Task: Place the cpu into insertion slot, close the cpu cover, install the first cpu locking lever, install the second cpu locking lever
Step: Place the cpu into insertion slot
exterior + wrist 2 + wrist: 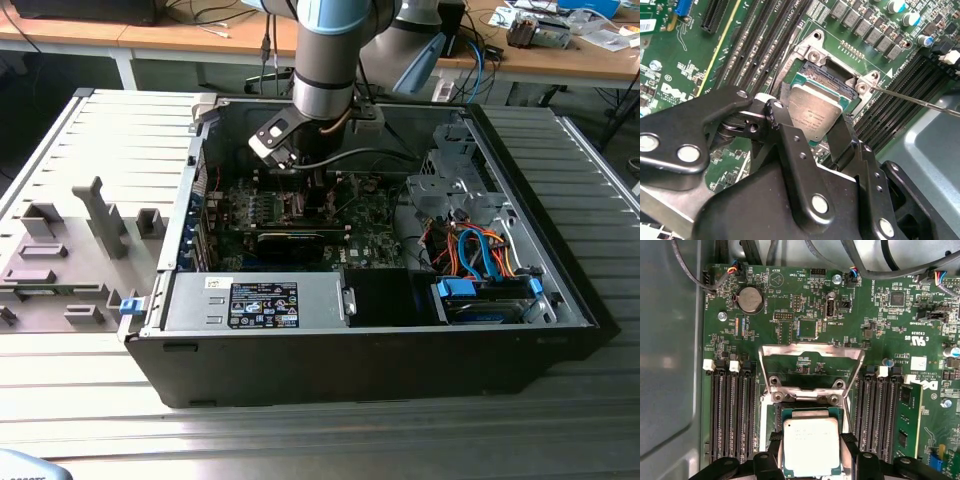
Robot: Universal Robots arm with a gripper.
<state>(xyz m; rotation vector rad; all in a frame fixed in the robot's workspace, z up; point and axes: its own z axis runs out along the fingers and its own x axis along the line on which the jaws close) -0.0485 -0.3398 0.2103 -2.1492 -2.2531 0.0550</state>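
Exterior view's left: grey plastic parts tray (60, 260). Middle: open black computer case (400, 370), with the arm down over its green motherboard (370, 245). Step in hand: cpu placement. In the first wrist view the black two-finger gripper (812, 452) clamps the flat square silver-grey cpu (812, 440) by opposite edges. The cpu sits over the silver-rimmed square insertion slot (830, 77); seated or not, cannot tell. The thin silver window-frame cpu cover (810, 350) stands open. Seating likely calls for square alignment and a flat descent. Exterior view's right: orange and blue cables (480, 250).

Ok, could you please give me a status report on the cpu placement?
Status: gripper shut on the cpu. It is over the insertion slot, seating unclear. The cpu cover is raised open, off the slot.
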